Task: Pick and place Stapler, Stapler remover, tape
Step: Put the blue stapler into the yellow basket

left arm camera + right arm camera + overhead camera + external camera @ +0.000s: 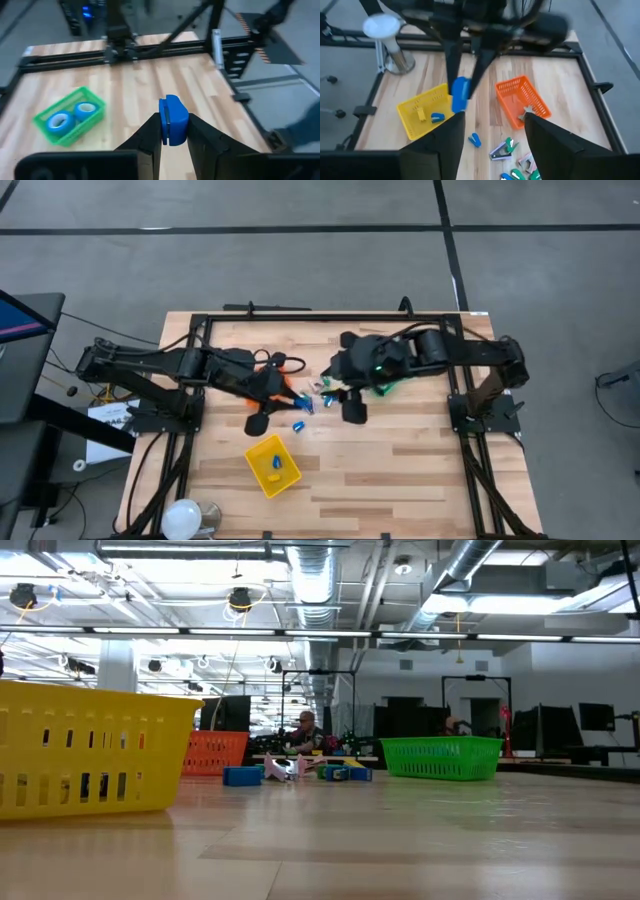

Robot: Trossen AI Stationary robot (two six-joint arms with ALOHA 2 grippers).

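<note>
Left pincer (170,131), raised over mid-bench (135,85), clamps a blue stapler (172,120). Right pincer (490,125) hangs released nearby. Two tape rolls (59,122) sit in the green bin (95,107); what looks like a staple remover (529,111) lies in the orange bin (512,102).

Grey floor (300,240), ceiling ducts (318,580), strip lights (150,630), seated person (305,730)
</note>
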